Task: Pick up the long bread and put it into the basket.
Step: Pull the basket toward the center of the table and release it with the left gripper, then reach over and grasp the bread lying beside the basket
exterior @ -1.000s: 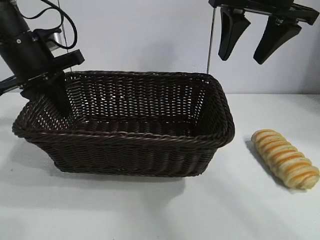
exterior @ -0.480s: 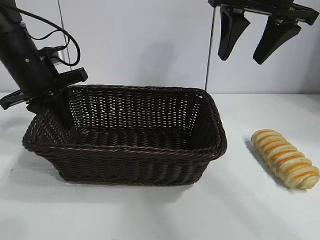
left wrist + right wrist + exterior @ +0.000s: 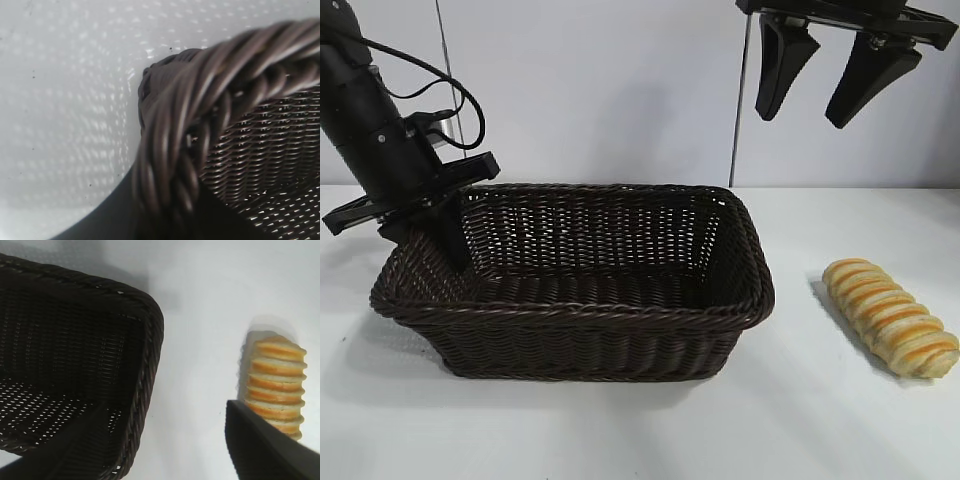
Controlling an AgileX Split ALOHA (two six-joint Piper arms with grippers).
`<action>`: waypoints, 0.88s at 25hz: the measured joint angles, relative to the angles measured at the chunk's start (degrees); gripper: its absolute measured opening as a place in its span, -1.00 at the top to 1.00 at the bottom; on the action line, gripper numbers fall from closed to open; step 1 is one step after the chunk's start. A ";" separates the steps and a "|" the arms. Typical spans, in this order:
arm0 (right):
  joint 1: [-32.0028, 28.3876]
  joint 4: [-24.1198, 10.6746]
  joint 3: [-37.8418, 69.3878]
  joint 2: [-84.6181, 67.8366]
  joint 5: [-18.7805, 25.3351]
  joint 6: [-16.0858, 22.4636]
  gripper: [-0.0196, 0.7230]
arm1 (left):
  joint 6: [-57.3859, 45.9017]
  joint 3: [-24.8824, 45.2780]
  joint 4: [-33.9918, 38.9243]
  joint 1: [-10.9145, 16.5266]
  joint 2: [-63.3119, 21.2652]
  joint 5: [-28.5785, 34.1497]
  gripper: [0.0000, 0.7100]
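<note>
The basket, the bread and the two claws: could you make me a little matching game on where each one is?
Things:
1. basket
2. long bread
3. left gripper
4. right gripper

Places:
A. lying on the white table, outside the wicker
B. hanging high in the air, fingers apart
C. at the rim's far left corner
D. standing mid-table, nothing inside

Pairs: 1-D, 2-A, 3-C, 4-B
</note>
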 joint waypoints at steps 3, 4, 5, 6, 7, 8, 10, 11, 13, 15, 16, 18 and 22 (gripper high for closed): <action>0.00 0.00 0.00 0.00 0.00 0.00 -0.36 | 0.00 -0.07 0.00 0.00 0.00 0.00 -0.43; 0.00 0.00 0.00 0.00 0.00 0.00 -0.36 | 0.00 -0.14 0.00 0.00 0.00 0.06 -0.48; 0.00 0.00 0.00 0.00 0.00 0.00 -0.36 | 0.00 -0.34 0.00 0.00 0.00 0.13 -0.51; 0.00 0.00 0.00 0.00 0.00 0.00 -0.36 | 0.00 -0.35 0.00 0.00 -0.07 0.17 -0.53; 0.00 0.00 0.00 0.00 0.00 0.00 -0.36 | 0.00 -0.39 0.05 0.00 -0.30 0.40 -0.54; 0.00 0.00 0.00 0.00 0.00 0.00 -0.36 | 0.00 -0.39 0.27 0.00 -0.64 0.60 -0.55; 0.00 0.00 0.00 0.00 0.00 0.00 -0.36 | 0.00 -0.39 1.09 0.00 -1.62 0.85 -0.56; 0.00 0.00 0.00 0.00 0.00 0.00 -0.36 | 0.00 -0.47 1.53 0.00 -2.41 1.13 -0.56; 0.00 0.00 0.00 0.00 0.00 0.00 -0.36 | 0.00 -0.79 2.30 0.00 -3.85 2.01 -0.56; 0.00 0.00 0.00 0.00 0.00 0.00 -0.36 | 0.00 -1.12 2.58 0.00 -5.61 2.42 -0.56; 0.00 0.00 0.00 0.00 0.00 0.00 -0.36 | 0.00 -1.27 2.62 0.00 -6.41 2.60 -0.56; 0.00 0.00 0.00 0.00 0.00 0.00 -0.36 | 0.00 -1.27 2.66 0.00 -8.56 3.18 -0.56; 0.00 0.22 0.00 0.00 0.00 0.00 -0.36 | -0.74 -1.27 2.70 0.00 -12.48 4.10 -0.56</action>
